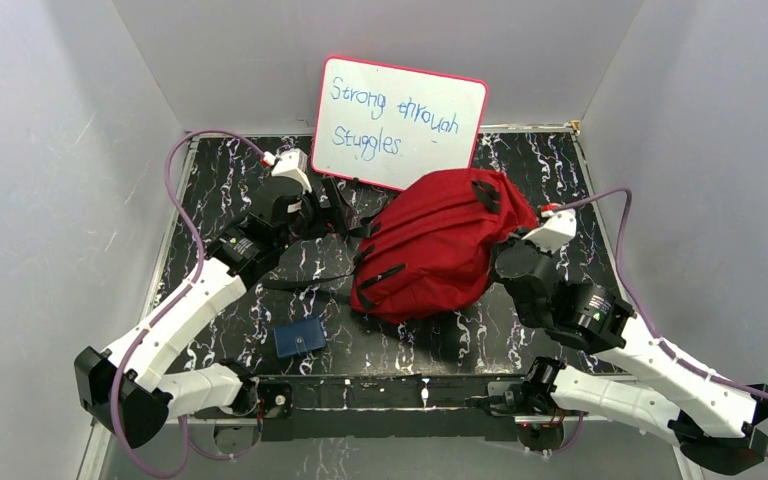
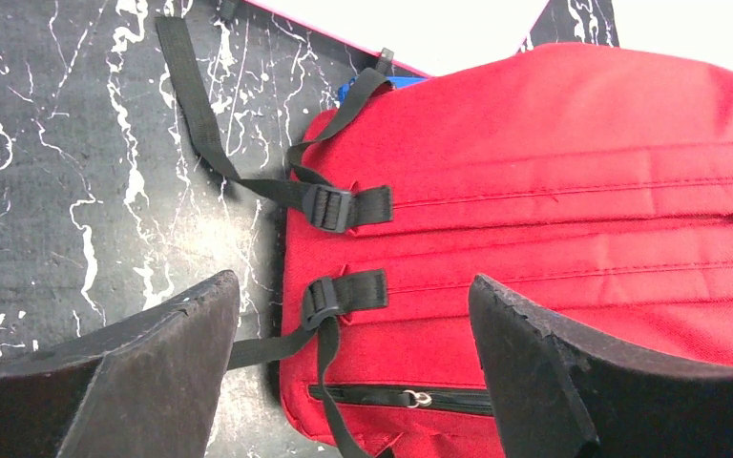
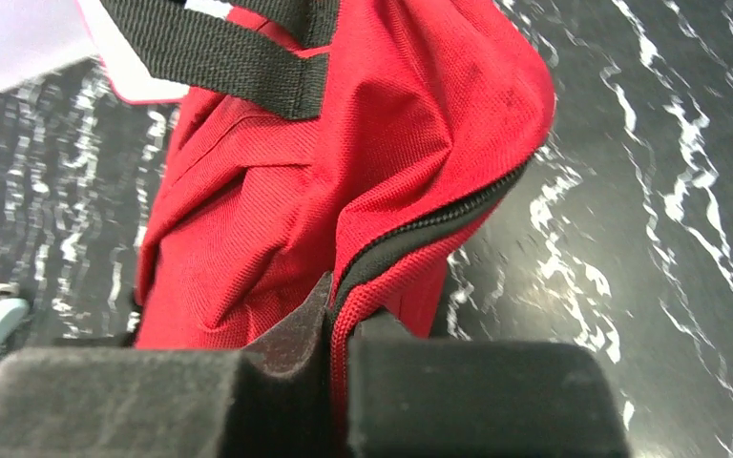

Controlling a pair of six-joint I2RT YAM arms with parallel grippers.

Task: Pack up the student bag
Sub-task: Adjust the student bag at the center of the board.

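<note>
The red student bag [image 1: 440, 245] lies in the middle of the black marbled table, its black straps trailing to the left. My right gripper [image 1: 508, 262] is shut on the bag's red edge beside the zipper [image 3: 410, 234], at the bag's right side; the fabric is pinched between the pads [image 3: 291, 334]. My left gripper [image 1: 338, 212] is open just left of the bag, above its strap buckles [image 2: 329, 205] and a closed front zipper [image 2: 420, 398]. A bit of something blue [image 2: 374, 88] shows at the bag's top edge in the left wrist view.
A whiteboard [image 1: 398, 122] with blue writing leans on the back wall behind the bag. A small dark blue flat item [image 1: 300, 338] lies on the table near the front left. Grey walls close the table on three sides.
</note>
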